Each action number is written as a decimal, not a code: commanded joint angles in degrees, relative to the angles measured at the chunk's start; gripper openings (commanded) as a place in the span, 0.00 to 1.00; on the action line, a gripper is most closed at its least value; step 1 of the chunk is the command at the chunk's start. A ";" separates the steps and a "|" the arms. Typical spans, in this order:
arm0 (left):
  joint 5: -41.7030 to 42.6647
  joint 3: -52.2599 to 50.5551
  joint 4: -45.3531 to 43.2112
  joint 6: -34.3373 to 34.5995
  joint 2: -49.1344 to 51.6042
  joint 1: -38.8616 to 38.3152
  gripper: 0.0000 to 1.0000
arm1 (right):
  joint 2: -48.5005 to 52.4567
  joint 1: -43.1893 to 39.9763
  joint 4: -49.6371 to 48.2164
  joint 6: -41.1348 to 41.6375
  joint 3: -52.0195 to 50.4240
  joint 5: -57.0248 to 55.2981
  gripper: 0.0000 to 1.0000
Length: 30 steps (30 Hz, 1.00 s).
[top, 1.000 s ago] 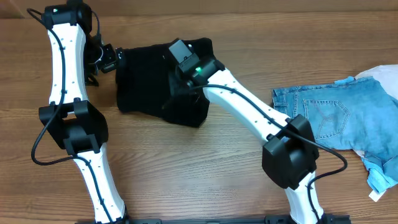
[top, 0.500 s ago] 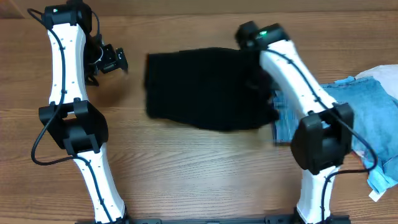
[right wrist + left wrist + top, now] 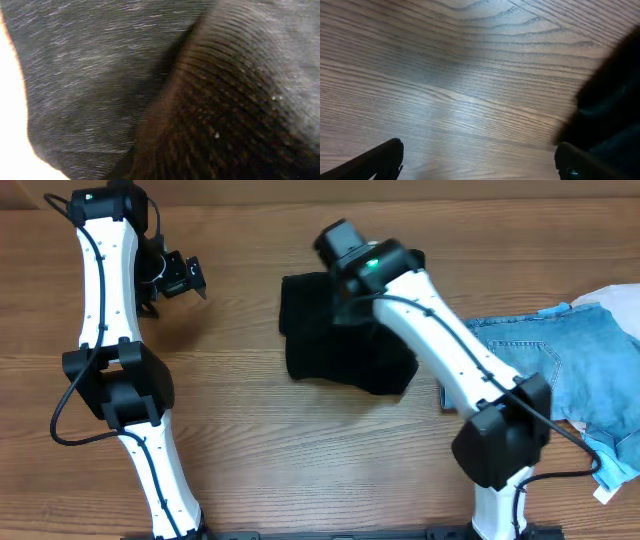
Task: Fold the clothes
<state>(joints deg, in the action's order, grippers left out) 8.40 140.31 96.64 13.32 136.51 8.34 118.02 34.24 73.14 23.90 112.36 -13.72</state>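
Black fuzzy knit garment (image 3: 330, 350) bunched on wooden table (image 3: 250, 440), right gripper (image 3: 342, 280) raised over it, jaws hidden, grip cannot be told, left gripper (image 3: 184, 275) held wide open, empty

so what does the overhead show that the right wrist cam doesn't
Only the overhead: the whole black garment bunched on the wooden table, the light-blue denim at the right edge, the left gripper apart from the garment over bare wood, and the right arm reaching over the garment.
Only the right wrist: the fabric close up, with its fuzzy weave and a ribbed fold. Its own fingers are not visible.
Both: the black garment.
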 commanded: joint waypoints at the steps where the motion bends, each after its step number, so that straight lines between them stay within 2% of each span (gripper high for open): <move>1: 0.66 1.11 0.20 -1.55 -1.84 -0.11 1.00 | 6.43 3.08 -3.93 0.17 1.27 9.55 0.30; 4: 0.66 1.11 0.17 -1.57 -1.84 -0.11 1.00 | 9.86 4.57 -8.07 0.37 1.27 16.17 0.33; 5: 0.66 1.11 0.20 -1.55 -1.84 -0.13 1.00 | 9.86 4.66 -8.76 0.48 1.29 18.75 0.55; 6: 0.66 1.11 0.17 -1.55 -1.84 -0.13 1.00 | 9.84 4.66 -9.09 0.44 1.31 19.93 0.72; 7: 0.66 1.11 0.17 -1.55 -1.84 -0.13 1.00 | 9.84 4.66 -9.46 -0.17 1.31 21.84 0.85; 8: 0.66 1.11 0.17 -1.55 -1.84 -0.13 1.00 | 9.84 4.66 -9.49 -0.17 1.31 22.53 0.90; 11: 0.66 1.11 0.17 -1.55 -1.84 -0.13 1.00 | 8.94 4.66 -7.23 -0.37 4.83 20.37 0.94; 12: 0.66 1.11 0.17 -1.55 -1.84 -0.13 1.00 | 8.20 4.66 -4.22 -0.11 8.39 15.47 0.99; 14: 0.66 1.11 0.17 -1.55 -1.84 -0.13 1.00 | 6.19 4.31 4.81 1.62 19.67 3.30 1.00; 15: 0.66 1.09 0.17 -1.55 -1.84 -0.13 1.00 | 5.22 2.86 9.20 1.62 26.97 1.95 1.00; 17: 0.63 1.11 0.17 -1.55 -1.84 -0.13 1.00 | 4.46 -1.27 15.04 2.58 35.30 2.49 1.00; 19: 0.63 1.11 0.17 -1.57 -1.84 -0.13 1.00 | 4.44 -8.22 20.22 4.68 38.23 4.31 1.00; 22: 0.66 1.09 0.17 -1.75 -1.84 -0.13 1.00 | 5.40 -21.90 22.08 4.22 31.98 20.09 1.00; 24: 0.66 1.09 0.17 -1.79 -1.84 -0.13 1.00 | 5.55 -27.80 18.43 -2.71 22.95 31.56 1.00; 26: 0.63 1.11 0.17 -1.77 -1.84 -0.11 1.00 | 5.55 -30.95 12.04 -12.92 11.32 46.49 1.00; 30: 0.68 1.09 0.17 -1.75 -1.84 -0.15 1.00 | 5.55 -30.03 -0.02 -15.13 -4.55 52.04 1.00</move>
<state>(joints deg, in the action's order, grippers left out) 8.40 140.31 96.62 12.93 136.51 8.34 124.33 3.07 77.32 12.36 113.25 31.07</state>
